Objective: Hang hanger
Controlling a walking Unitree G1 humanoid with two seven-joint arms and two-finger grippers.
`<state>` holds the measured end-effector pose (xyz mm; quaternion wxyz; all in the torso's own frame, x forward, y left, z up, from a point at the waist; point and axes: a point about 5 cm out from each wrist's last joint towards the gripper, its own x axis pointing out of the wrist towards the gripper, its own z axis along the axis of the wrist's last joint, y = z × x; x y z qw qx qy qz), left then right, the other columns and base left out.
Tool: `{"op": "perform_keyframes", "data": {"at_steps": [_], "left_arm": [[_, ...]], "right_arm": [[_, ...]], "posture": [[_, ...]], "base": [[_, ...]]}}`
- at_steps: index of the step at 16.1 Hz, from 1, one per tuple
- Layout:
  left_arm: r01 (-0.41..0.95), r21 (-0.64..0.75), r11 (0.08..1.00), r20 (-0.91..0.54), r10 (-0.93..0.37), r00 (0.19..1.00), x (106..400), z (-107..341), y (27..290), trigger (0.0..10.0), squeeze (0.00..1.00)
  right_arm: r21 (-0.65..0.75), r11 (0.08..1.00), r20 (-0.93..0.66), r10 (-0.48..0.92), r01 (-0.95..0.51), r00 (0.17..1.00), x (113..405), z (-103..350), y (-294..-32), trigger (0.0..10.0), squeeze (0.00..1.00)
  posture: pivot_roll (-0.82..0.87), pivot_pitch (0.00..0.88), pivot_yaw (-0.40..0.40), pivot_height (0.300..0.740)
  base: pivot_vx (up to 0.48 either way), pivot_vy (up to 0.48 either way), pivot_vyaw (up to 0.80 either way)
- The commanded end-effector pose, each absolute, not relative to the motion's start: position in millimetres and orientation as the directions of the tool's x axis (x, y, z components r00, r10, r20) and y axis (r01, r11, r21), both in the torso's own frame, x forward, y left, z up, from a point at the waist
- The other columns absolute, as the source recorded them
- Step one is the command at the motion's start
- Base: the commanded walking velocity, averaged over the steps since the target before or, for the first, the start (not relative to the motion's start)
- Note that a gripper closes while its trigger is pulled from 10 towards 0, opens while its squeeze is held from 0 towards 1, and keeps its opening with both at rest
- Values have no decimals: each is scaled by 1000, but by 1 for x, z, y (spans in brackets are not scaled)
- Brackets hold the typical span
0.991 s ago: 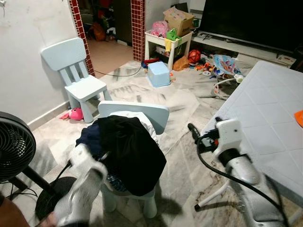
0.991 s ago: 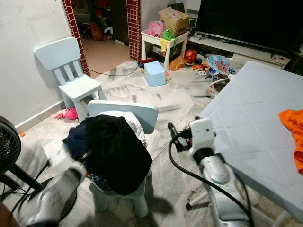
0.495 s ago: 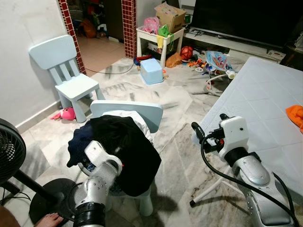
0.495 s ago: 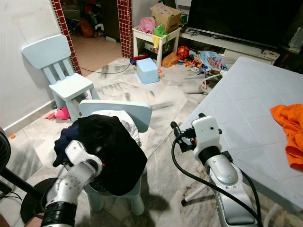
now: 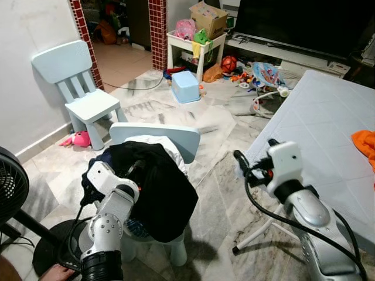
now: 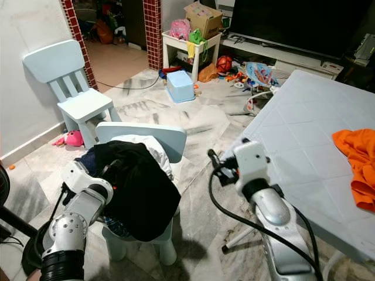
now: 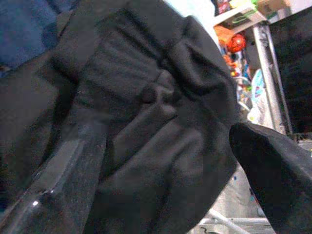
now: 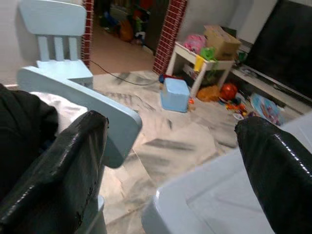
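Left wrist view puts my left gripper (image 7: 146, 161), fingers spread and empty, right against the black garment (image 5: 167, 187); I see no hanger.

A small pale blue chair (image 5: 176, 140) is standing on the marbled floor (image 5: 217, 193), and a heap of clothes, topped by a black garment (image 5: 161, 187), is being carried on its seat. At three o'clock, a pale table (image 5: 328, 134) is bearing an orange cloth (image 5: 366, 143) toward its right side. At eleven o'clock, a second blue chair (image 5: 82, 93) is standing by the wall.
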<state>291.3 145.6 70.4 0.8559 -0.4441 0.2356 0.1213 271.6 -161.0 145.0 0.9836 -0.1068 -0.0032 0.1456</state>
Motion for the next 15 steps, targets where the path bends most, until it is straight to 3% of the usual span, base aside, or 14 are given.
{"op": "perform_keyframes", "data": {"at_steps": [1, 3, 4, 6, 9, 12, 15], "left_arm": [[-490, -695, 526, -615, -83, 784, 261, 35, 109, 10000, 0], [-478, -647, 594, -630, -65, 774, 264, 34, 113, 10000, 0], [-460, -538, 706, -631, 25, 775, 271, 37, 126, 10000, 0], [-339, -443, 830, -508, 79, 858, 282, 57, 138, 10000, 0], [-149, -298, 943, -324, 46, 945, 282, 81, 144, 10000, 0], [10, -168, 986, -207, -45, 977, 266, 87, 144, 10000, 0], [34, -44, 998, -160, -41, 986, 241, 87, 163, 10000, 0]], "right_arm": [[-222, 932, -27, 287, -286, 958, 275, 146, -161, 10000, 0], [-226, 933, -27, 281, -280, 959, 276, 146, -163, 10000, 0], [-226, 936, -29, 271, -271, 962, 276, 145, -165, 10000, 0], [-217, 941, -25, 262, -261, 965, 277, 144, -164, 10000, 0], [-182, 950, -8, 257, -254, 966, 281, 141, -157, 10000, 0], [-147, 954, -8, 262, -260, 965, 284, 134, -149, 10000, 0], [-90, 951, 3, 298, -296, 955, 292, 128, -134, 10000, 0]], "posture": [[-200, 0, -53, 740], [-203, 0, -48, 740], [-200, 0, -38, 740], [-186, 0, -28, 740], [-150, 0, -18, 740], [-99, 0, -16, 740], [-21, 0, -41, 740]], "base": [[0, 0, 0], [0, 0, 0], [0, 0, 0], [0, 0, 0], [0, 0, 0], [0, 0, 0], [0, 0, 0]]}}
